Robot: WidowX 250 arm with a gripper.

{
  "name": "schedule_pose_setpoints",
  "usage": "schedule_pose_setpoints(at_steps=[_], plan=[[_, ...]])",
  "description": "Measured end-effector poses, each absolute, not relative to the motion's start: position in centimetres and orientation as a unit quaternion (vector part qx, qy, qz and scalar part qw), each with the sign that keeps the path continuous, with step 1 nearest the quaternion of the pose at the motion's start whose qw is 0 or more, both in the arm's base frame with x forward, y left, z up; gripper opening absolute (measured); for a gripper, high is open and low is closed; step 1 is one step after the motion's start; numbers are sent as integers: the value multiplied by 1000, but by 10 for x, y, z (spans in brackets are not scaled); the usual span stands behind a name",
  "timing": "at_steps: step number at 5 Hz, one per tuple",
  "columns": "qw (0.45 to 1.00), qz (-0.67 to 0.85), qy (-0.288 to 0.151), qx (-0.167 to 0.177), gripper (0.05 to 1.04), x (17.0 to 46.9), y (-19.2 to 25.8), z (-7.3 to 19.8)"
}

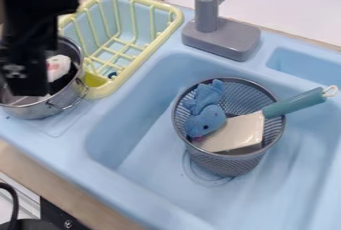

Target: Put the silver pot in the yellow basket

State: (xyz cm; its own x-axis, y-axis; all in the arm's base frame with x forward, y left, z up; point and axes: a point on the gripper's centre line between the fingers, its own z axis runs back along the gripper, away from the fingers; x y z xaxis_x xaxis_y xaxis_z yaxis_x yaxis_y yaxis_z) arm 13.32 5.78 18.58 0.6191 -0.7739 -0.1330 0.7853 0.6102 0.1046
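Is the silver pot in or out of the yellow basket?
Out: the silver pot is beside the yellow basket, its body outside the basket's rim.

No text, label, brand, number or sign can be read.
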Motion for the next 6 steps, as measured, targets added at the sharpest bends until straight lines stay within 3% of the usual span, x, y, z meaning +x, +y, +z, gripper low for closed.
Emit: schedule_pose_setpoints(at_steps=[2,4,6], plan=[[899,-429,55,73,1000,100,79,173],[900,-424,17,102,1000,108,94,153],[903,-420,-1,89,969,117,94,139]])
